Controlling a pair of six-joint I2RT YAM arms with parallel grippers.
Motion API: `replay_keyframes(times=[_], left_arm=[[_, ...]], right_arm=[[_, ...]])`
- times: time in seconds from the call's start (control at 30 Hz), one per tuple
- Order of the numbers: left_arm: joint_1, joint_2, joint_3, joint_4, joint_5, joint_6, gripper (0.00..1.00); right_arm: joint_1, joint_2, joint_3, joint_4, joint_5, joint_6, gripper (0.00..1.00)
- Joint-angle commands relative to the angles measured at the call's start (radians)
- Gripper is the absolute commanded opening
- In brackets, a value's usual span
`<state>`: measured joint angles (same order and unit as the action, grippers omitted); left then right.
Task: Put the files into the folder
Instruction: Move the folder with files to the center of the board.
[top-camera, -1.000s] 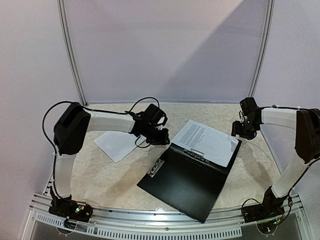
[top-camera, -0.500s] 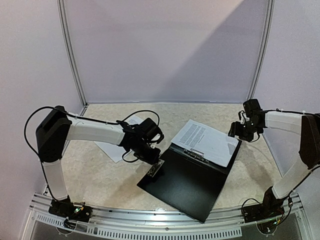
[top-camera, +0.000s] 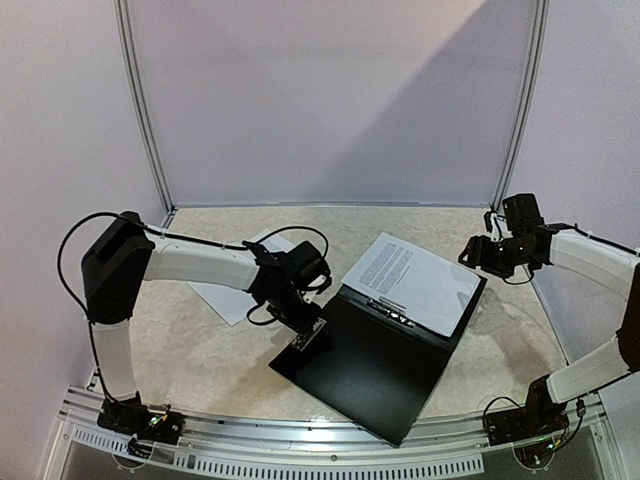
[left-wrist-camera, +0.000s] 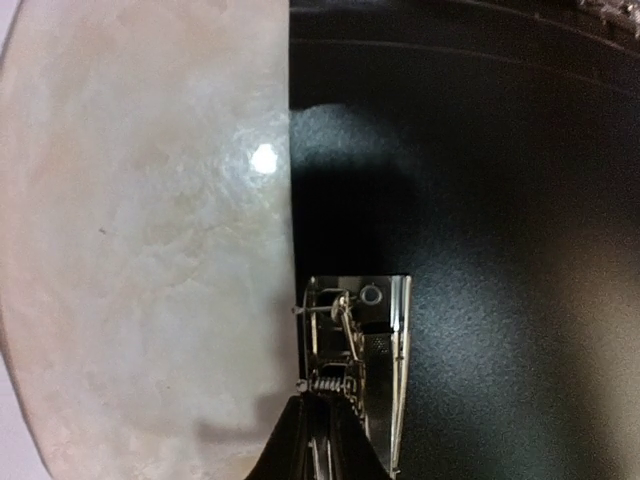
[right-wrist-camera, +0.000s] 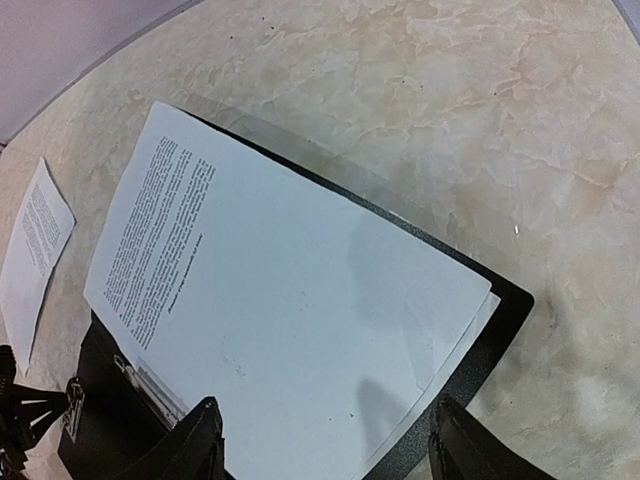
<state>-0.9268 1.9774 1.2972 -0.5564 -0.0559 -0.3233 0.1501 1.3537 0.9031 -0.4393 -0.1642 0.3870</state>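
My left tool (left-wrist-camera: 325, 445) is clenched on the springy metal clip (left-wrist-camera: 355, 350) at the left edge of the folder (top-camera: 370, 370). The folder is a flat, black, fine-grained board lying open and slanted on the mottled cream desk (top-camera: 200, 350). Its bare near half points a corner at the desk's near edge. The far half carries the files (top-camera: 420, 280): smooth white sheets, densely printed toward their left end, with the long side running far-left to near-right. My right tool (right-wrist-camera: 325, 415) hangs released near their right corner, fingers wide apart and touching nothing. A loose printed sheet (top-camera: 235, 285) lies left of the folder, partly hidden by my left arm.
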Motion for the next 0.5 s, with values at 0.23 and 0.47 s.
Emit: replay_keyframes(times=[0.23, 0.47], left_arm=[[0.03, 0.093, 0.058, -0.143, -0.46, 0.286, 0.0], [0.083, 0.173, 0.248, -0.098, -0.676, 0.392, 0.0]], right_arm=[[-0.001, -0.037, -0.059, 0.021, -0.089, -0.003, 0.69], [-0.001, -0.024, -0.066, 0.032, -0.114, -0.006, 0.7]])
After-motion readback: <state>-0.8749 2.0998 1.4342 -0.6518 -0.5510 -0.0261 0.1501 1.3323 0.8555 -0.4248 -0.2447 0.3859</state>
